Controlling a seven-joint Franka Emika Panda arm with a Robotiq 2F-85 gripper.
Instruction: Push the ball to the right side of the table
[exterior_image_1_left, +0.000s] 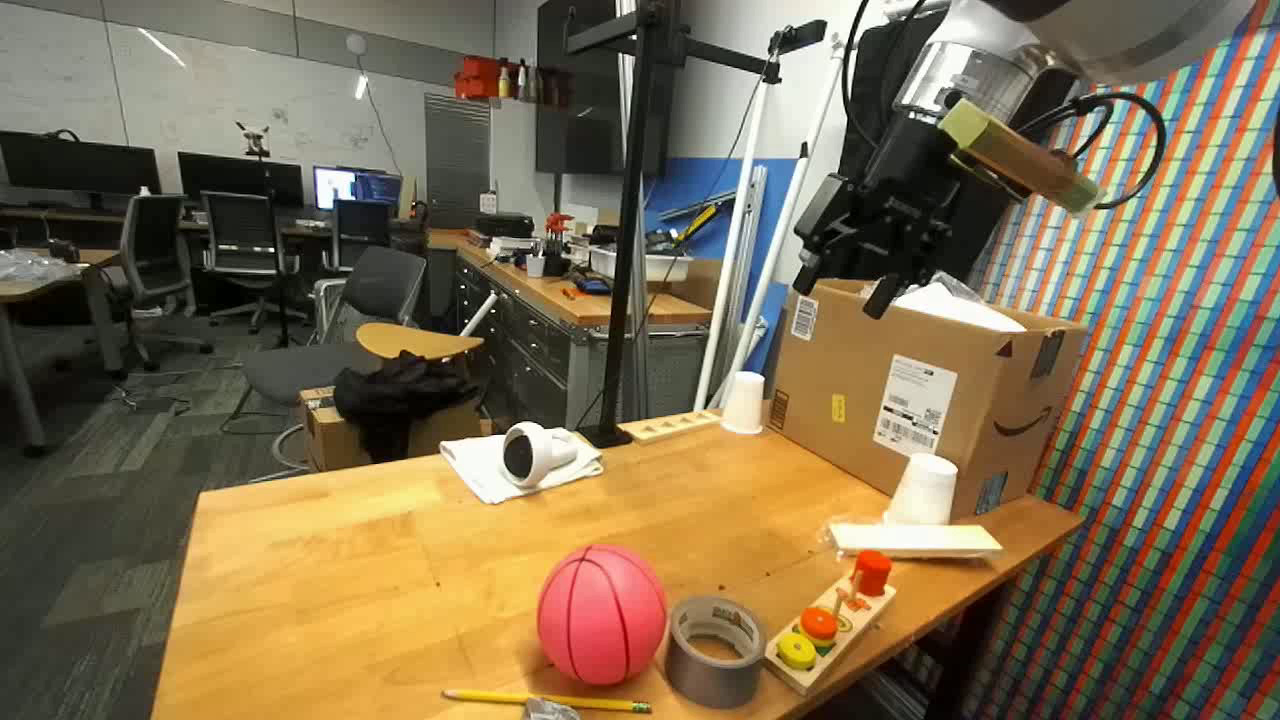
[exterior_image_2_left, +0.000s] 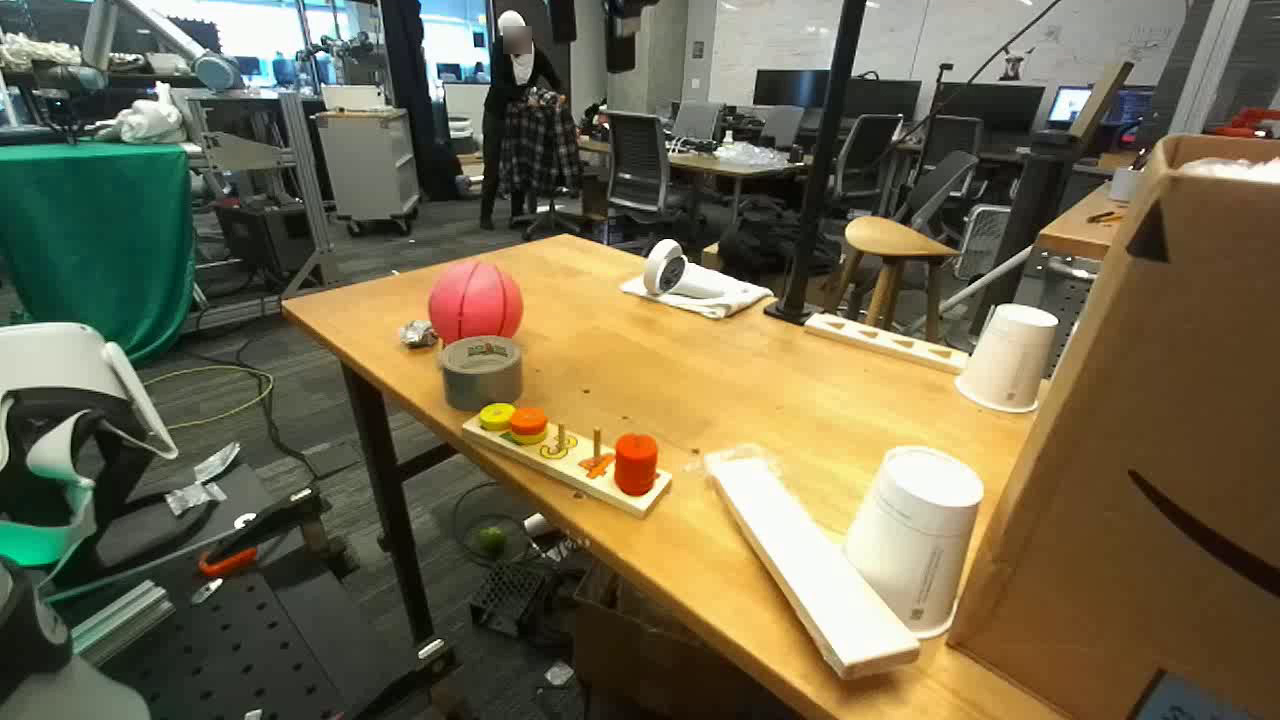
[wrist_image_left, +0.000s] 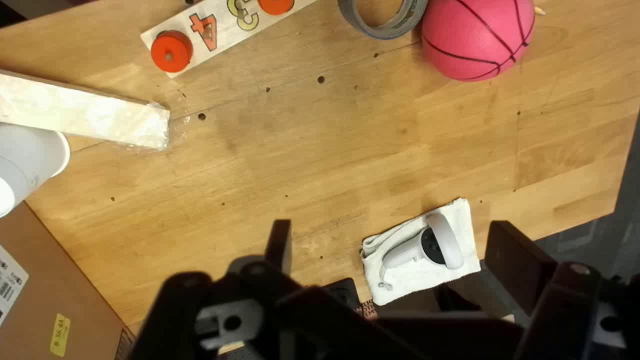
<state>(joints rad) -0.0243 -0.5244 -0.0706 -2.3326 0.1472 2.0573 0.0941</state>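
Ball (exterior_image_1_left: 601, 615) on table (exterior_image_1_left: 330, 560), just beside tape (exterior_image_1_left: 714, 680). Gripper (exterior_image_1_left: 842, 288) high, well apart from ball; jaws wide, holding nothing. Push seems not yet begun, whole move apparently remaining; which side counts as right, cannot tell.

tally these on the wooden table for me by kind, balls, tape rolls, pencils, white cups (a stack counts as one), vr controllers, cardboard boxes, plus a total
Pink basketball: 1
Duct tape roll: 1
Yellow pencil: 1
Upturned white cups: 2
White VR controller: 1
Amazon cardboard box: 1
Total: 7
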